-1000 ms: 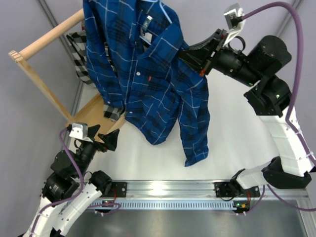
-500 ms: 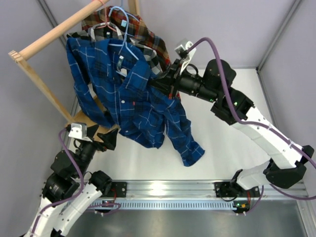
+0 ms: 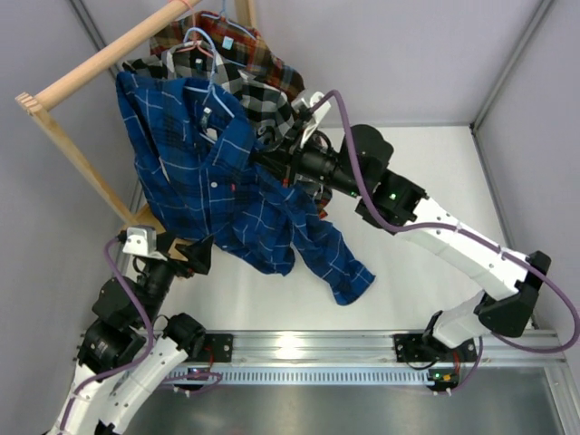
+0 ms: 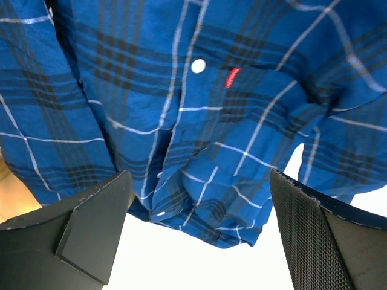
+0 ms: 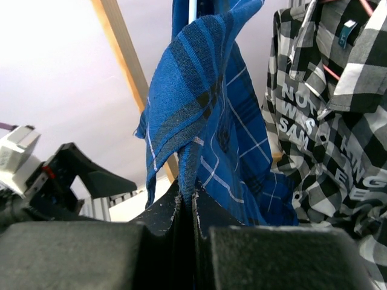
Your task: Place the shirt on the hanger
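The dark blue plaid shirt (image 3: 204, 177) hangs at the wooden rack, with its lower sleeve trailing onto the table. The light-blue hanger (image 3: 194, 40) shows only as thin wire above the collar; the rest is hidden in cloth. My right gripper (image 3: 265, 161) is shut on a fold of the shirt (image 5: 199, 109), pinched between the fingers (image 5: 181, 208) by its right shoulder. My left gripper (image 3: 188, 255) is open and empty below the hem. In the left wrist view the shirt (image 4: 199, 121) with its red tag (image 4: 232, 77) hangs above the wide-open left gripper (image 4: 199, 241).
A wooden rack (image 3: 100, 62) stands at the back left. A black-and-white checked shirt (image 3: 265, 101) with lettering (image 5: 326, 139) and a red-brown plaid shirt (image 3: 258, 54) hang behind the blue one. An aluminium rail (image 3: 308, 349) runs along the near edge. Walls enclose the sides.
My right arm has swung left toward the rack, carrying the shirt with it. The shirt now hangs further left and closer to the bar. The left arm has not moved.
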Robot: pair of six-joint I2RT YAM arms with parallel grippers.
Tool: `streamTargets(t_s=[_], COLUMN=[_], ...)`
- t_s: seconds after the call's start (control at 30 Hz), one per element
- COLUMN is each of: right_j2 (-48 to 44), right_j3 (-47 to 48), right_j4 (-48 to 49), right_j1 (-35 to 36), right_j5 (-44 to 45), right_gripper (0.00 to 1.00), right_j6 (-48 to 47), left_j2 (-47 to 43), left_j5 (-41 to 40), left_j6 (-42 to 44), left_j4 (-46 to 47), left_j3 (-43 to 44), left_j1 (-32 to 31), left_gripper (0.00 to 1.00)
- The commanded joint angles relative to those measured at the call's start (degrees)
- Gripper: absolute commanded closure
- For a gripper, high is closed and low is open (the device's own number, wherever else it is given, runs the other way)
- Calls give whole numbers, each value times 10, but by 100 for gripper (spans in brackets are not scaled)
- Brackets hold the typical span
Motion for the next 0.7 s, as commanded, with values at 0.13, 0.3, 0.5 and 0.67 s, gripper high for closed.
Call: streamTargets(t_s=[0.13, 0.3, 0.5, 0.67], right_j2=[55, 91, 166, 261], right_j3=[36, 68, 169, 300], right_j4=[116, 123, 101, 54], right_j1=[18, 18, 25, 27], right_j5=[17, 11, 8, 2], right_gripper=[100, 100, 100, 100], right_j6=[2, 9, 2, -10], left_j2=[-4, -4, -7, -7], left_j5=[-10, -11, -16, -16], left_j6=[-6, -7, -7, -7], left_j4=[17, 16, 16, 16], left_j3=[-3, -3, -3, -3], left_j1=[8, 9, 9, 10], left_gripper=[2, 2, 2, 2])
